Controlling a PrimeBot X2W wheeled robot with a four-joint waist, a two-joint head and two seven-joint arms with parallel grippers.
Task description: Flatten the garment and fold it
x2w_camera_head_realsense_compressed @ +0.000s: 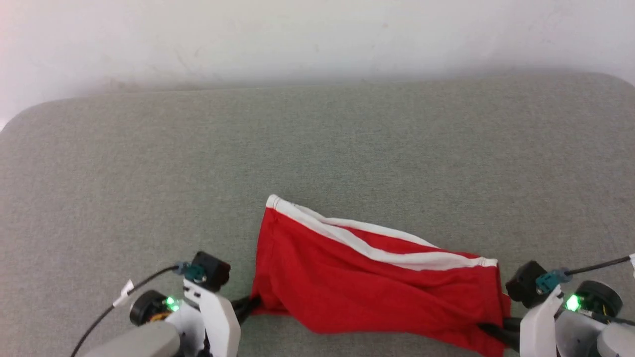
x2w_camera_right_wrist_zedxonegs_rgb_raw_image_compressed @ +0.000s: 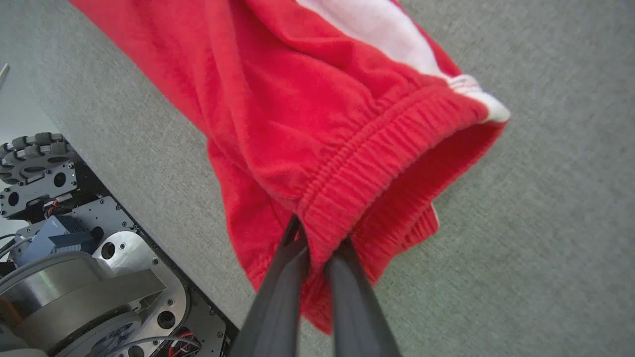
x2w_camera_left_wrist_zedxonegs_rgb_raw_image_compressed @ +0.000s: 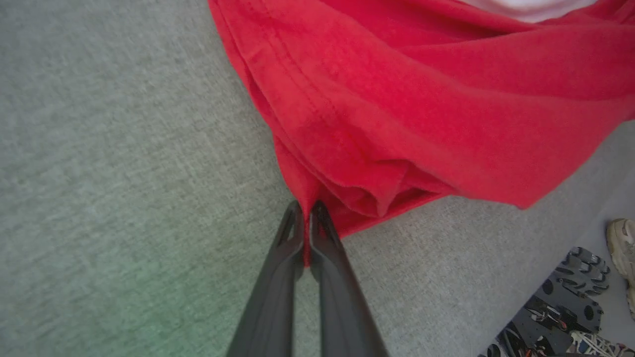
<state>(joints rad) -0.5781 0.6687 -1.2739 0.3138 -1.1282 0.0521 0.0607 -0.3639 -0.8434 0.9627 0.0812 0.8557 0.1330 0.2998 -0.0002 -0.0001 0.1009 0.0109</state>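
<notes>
The red shorts lie rumpled at the bench's near edge, left hand pinching a leg hem, right hand clamped on the waistband, and both are about to open and let the shorts go.

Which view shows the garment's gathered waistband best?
The right wrist view: the waistband is close, its gathers clear, the right gripper shut on it. The head view shows it small, at the right end. The left wrist view shows the garment's plain hem.
</notes>
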